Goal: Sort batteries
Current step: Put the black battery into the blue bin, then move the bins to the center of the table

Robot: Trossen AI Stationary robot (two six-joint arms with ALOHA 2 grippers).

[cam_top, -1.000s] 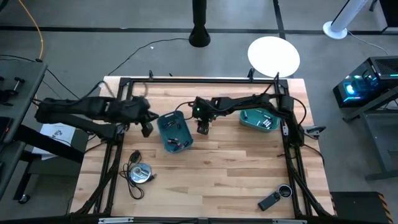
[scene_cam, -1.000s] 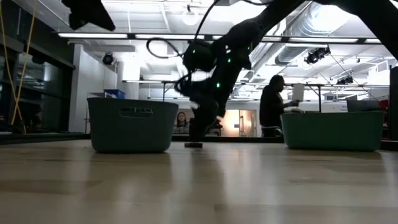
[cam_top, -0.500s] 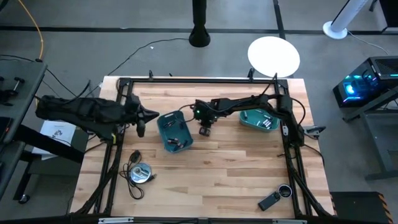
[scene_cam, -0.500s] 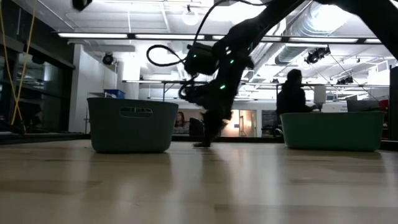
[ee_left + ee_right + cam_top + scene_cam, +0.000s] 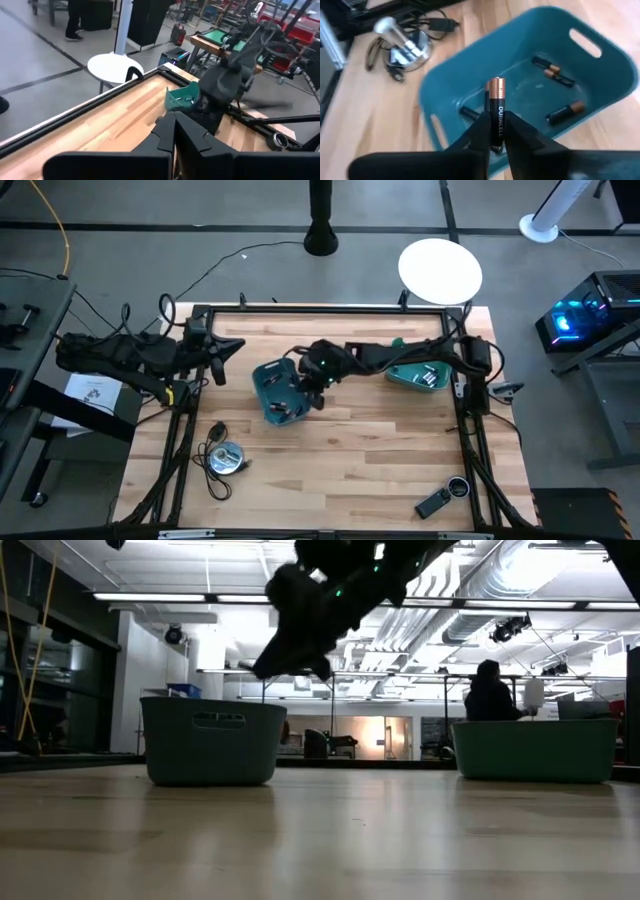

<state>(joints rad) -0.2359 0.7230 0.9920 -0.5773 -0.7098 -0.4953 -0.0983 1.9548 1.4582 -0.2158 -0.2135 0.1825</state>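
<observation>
Between the fingers of my right gripper sits a black battery with a coppery end, above the left teal bin, as the right wrist view shows. Several batteries lie on that bin's floor. A second teal bin with batteries stands at the table's right. My left gripper is shut on nothing, near the far left corner, clear of the bins. My right gripper pinches the battery's black body between its two fingers. The coppery end sticks out past the fingertips, so the battery lies along the fingers. It is lifted clear, over the left bin's inside.
A round silver disc with a black cable lies near the left front. A black remote-like device and a small ring lie at the right front. A person stands in the room beyond the table.
My right gripper has shut on a battery that lay on the table between the bins, lifted it clear and carried it up and toward the left bin. My left gripper has drawn back toward the table's far left corner.
</observation>
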